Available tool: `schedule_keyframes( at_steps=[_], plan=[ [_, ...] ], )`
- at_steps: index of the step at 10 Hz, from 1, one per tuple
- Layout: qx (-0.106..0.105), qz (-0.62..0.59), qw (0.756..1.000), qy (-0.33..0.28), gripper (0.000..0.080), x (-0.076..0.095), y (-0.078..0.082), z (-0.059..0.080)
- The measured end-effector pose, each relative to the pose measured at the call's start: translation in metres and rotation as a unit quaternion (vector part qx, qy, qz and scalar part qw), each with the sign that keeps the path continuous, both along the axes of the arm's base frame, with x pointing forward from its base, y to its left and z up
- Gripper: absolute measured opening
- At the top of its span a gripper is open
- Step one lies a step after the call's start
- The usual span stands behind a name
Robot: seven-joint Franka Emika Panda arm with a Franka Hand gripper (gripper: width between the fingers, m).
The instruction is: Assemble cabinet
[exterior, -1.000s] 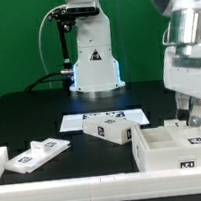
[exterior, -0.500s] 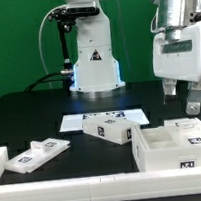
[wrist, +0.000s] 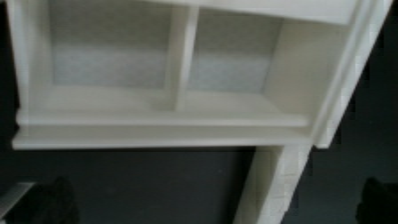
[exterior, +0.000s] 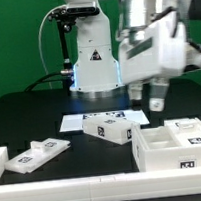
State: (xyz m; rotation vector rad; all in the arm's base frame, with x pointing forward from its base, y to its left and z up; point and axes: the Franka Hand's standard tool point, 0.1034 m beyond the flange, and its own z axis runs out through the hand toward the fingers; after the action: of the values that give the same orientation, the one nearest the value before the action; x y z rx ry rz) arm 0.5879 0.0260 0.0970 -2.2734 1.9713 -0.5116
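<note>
Moved: gripper (exterior: pixel 147 98) risen off cabinet body (exterior: pixel 172 147), swung toward the exterior view's left.
Fingers: wide apart, empty.
Loose panel (exterior: pixel 109 131): just beside cabinet body.
Tip: centre over panel before descending.

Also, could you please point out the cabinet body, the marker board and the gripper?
cabinet body (exterior: pixel 155 158), exterior view, front wall.
marker board (exterior: pixel 71 123), exterior view, bare white patch.
gripper (exterior: pixel 146 97), exterior view, midway between fingertips.
</note>
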Motion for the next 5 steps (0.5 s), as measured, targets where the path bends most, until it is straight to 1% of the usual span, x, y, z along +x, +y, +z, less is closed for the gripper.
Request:
schedule_keyframes(
  at_steps=[1, 2, 5],
  plan=[
    [-0.008, 0.016, 1.0, -0.013, 0.0797, 0.0006, -0.0142, 0.0006],
    [-0.005, 0.012, 1.0, -0.014, 0.0797, -0.0005, -0.0181, -0.0012],
    [-0.006, 0.015, 1.0, -0.012, 0.0797, -0.0011, -0.0159, -0.0029]
  ],
)
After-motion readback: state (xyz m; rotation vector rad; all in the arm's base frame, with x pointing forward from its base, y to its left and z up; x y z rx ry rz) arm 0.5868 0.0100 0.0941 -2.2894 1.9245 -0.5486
